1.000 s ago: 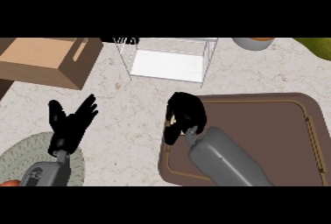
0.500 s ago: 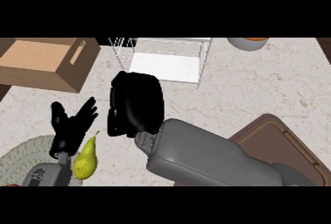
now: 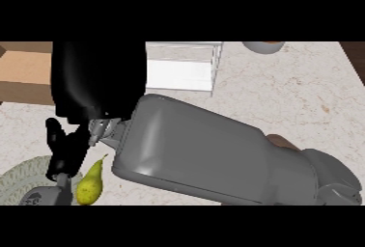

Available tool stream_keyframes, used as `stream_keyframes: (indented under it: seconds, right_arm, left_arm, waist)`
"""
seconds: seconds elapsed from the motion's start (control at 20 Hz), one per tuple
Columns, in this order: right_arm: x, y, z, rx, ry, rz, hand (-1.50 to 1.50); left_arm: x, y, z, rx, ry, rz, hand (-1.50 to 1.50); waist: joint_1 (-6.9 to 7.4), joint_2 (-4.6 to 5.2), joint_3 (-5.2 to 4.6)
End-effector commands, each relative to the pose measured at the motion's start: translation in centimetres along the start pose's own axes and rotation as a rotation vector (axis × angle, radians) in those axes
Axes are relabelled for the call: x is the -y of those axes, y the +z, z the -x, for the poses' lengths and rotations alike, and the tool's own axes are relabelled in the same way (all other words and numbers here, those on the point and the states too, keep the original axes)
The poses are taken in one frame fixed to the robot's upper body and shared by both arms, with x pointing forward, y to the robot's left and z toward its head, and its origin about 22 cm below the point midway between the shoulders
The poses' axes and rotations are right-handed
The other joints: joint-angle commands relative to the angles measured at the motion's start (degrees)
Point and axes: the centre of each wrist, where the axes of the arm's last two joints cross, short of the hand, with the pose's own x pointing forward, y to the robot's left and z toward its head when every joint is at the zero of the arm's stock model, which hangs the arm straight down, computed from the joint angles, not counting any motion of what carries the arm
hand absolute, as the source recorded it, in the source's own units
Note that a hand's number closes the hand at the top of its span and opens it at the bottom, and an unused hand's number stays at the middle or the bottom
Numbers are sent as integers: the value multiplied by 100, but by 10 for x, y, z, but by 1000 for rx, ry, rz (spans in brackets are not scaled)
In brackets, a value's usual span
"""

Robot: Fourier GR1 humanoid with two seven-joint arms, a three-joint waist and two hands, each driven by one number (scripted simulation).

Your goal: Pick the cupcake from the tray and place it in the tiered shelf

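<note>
Right hand [image 3: 96, 79] blocks shelf [image 3: 182, 67], fingers unclear; left hand [image 3: 65, 149] released beside pear [image 3: 89, 183].

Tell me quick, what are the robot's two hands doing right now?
Left hand: open, fingers straight up, holding nothing, beside the pear.
Right hand: a big black shape close to the camera; its fingers cannot be told.

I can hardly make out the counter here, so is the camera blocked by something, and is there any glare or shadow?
Head view: the grey right forearm and its black robot hand loom close and hide most of the counter; a soft sheen lies along the forearm's upper edge; no harsh glare; the white shelf, pear and left robot hand show only at the edges.
</note>
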Motion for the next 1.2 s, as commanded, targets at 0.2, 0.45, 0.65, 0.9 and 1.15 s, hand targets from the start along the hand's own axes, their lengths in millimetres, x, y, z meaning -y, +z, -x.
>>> stream_keyframes:
  seconds: [0.2, 0.45, 0.65, 0.9, 1.15]
  right_arm:
    - [43, -39, -34, -220, -55, 89, 150]
    - [69, -71, -41, -232, -83, 153, 150]
    - [84, -91, -32, -227, -42, 143, 150]
    - [83, -118, -8, -237, -35, 83, 150]
    - [72, -127, 13, -214, 29, 25, 150]
  left_arm:
    - [1, 11, 16, -37, -9, -15, 0]
    - [-17, 5, 24, -28, 15, -26, 0]
    - [0, 2, 12, -22, 17, -12, 0]
    - [-6, -2, 4, -3, 21, -12, 0]
    - [1, 7, -7, -15, 30, -29, 0]
  waist:
    - [-103, 49, -12]
    - [-106, 98, -22]
    - [-151, 87, -13]
    - [-108, 121, -17]
    - [-127, 90, -9]
